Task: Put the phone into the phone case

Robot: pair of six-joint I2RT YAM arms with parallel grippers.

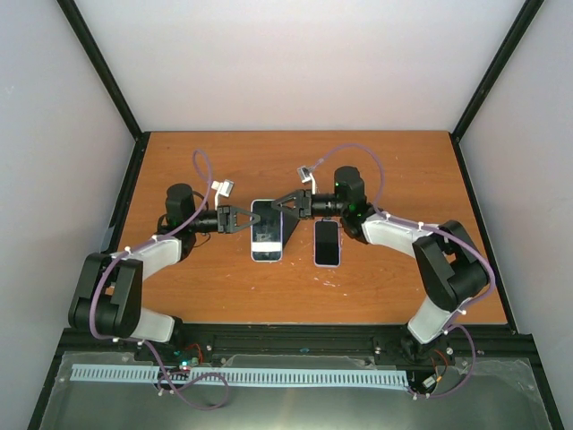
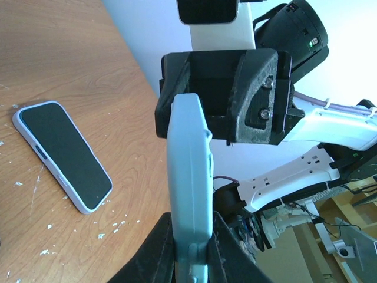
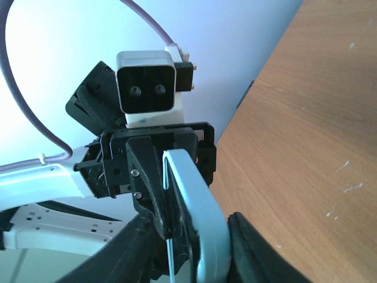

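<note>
- The left fingers (image 2: 160, 250) pinch tight on one edge of the pale-blue phone case (image 1: 266, 230), which spans the gap between the two arms.
- The right fingers (image 3: 247, 247) straddle the case's opposite corner; they do not clamp it yet.
- The phone (image 1: 327, 242) lies screen-up on the tabletop (image 1: 385, 161), just beside the right fingers, in neither grip.
- Done well, it seems, the left fingers would steady the case, open side up, while the right fingers draw back, fetch the phone and seat one end first.

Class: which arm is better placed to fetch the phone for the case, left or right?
Right, probably. The phone lies on that arm's side, close to the right gripper, while the left gripper is clamped on the case.
</note>
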